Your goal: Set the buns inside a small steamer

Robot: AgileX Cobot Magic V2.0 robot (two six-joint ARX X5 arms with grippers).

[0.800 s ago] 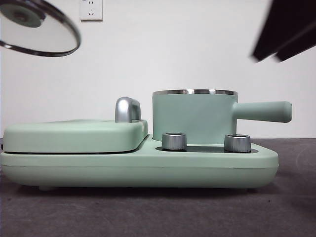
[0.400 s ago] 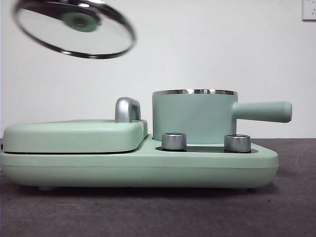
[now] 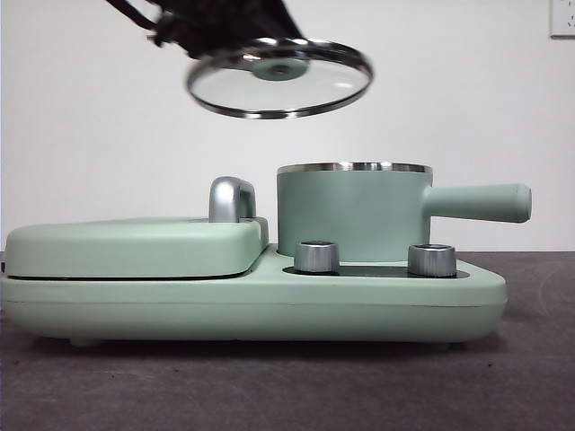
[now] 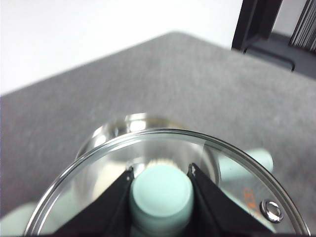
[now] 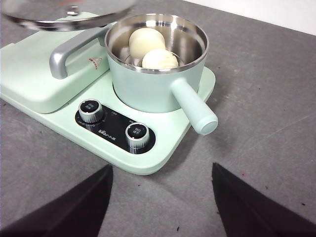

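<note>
The small steamer (image 3: pixel 350 215) stands on the right half of the mint-green cooker, its handle pointing right. In the right wrist view the steamer (image 5: pixel 153 89) is uncovered and holds both buns: one (image 5: pixel 146 42) behind, the other (image 5: pixel 159 59) in front, touching it. My left gripper (image 4: pixel 161 170) is shut on the green knob (image 4: pixel 161 195) of the glass lid (image 3: pixel 280 79) and holds it tilted in the air, above and to the left of the steamer's rim. My right gripper (image 5: pixel 162 168) is open and empty, high above the table in front of the cooker.
The flat mint-green griddle cover (image 3: pixel 135 247) with its steel handle (image 3: pixel 232 197) fills the cooker's left half. Two steel dials (image 3: pixel 316 256) (image 3: pixel 431 259) sit on the base in front of the steamer. Dark grey table (image 3: pixel 287 386) lies all around.
The left gripper has carried the lid from the top left to the right and a little lower, near the steamer. The other arm's dark tip has left the top right corner.
</note>
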